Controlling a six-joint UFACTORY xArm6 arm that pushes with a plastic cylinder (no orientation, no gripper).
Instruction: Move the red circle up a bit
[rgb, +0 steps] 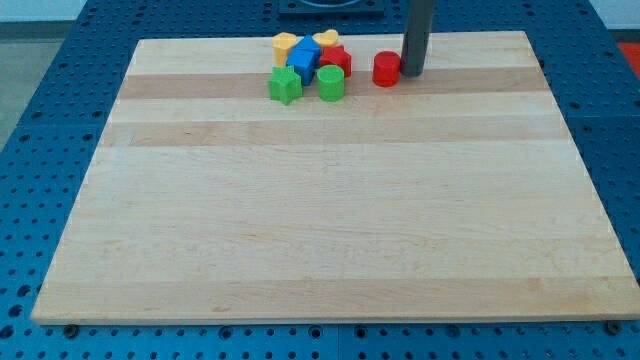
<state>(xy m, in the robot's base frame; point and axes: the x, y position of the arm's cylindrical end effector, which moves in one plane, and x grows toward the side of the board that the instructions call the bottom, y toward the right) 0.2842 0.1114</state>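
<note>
Wood tabletop: pale planks with light and darker bands, lying on a blue perforated base.
Tool: a straight dark rod that comes down from the view's top; it has no jaws, so it cannot be open or closed and it holds nothing.
My tip: it rests on the tabletop near the far edge, at the view's top, a little right of the middle.
Red circle: a short red cylinder just to the view's left of my tip. It looks to be touching the rod or almost touching; I cannot tell which one.
Red block: further to the view's left of my tip, beyond the red circle and apart from it; the shape is not clear, it may be a star.
Green round block: left of my tip and slightly toward the view's bottom, just below the red block.
Green star block: still further left, beside the green round block.
Blue blocks: two, left of the red block and pressed against it; the shapes are hard to make out.
Yellow blocks: two at the top of the cluster, one further left, one closer to my tip.
Cluster: all seven blocks sit tightly together, well apart from my tip.
</note>
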